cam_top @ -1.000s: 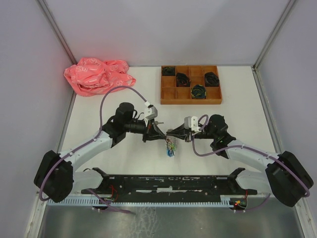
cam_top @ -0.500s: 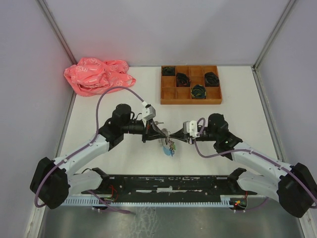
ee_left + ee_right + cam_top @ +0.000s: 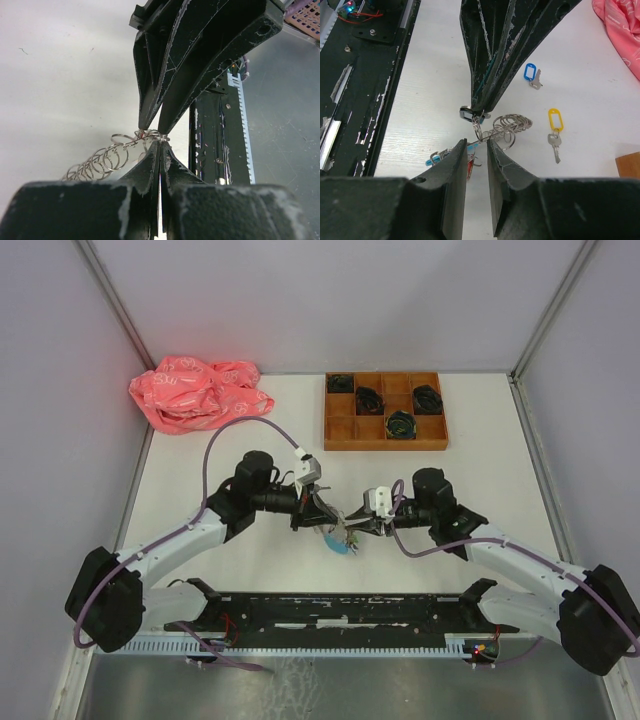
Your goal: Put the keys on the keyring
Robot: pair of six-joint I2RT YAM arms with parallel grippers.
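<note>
The keyring (image 3: pixel 512 124), a hoop strung with silvery rings and a light-blue section (image 3: pixel 434 160), hangs between both grippers well above the table; it also shows in the top view (image 3: pixel 341 541). My left gripper (image 3: pixel 160 144) is shut on the keyring's wire at the tips. My right gripper (image 3: pixel 476 142) faces it tip to tip, jaws a narrow gap apart with the hoop's wire running between them. A blue-tagged key (image 3: pixel 531 74) and a yellow-tagged key (image 3: pixel 554 129) lie loose on the table beyond. A red tag (image 3: pixel 470 167) hangs on the hoop.
A wooden compartment tray (image 3: pixel 338 425) with black coiled bundles stands at the back right. A crumpled pink bag (image 3: pixel 198 392) lies at the back left. The black base rail (image 3: pixel 320 608) runs along the near edge.
The right gripper has come lower toward the table. The right gripper is still close to the left gripper's tips, and the keyring hangs lower.
</note>
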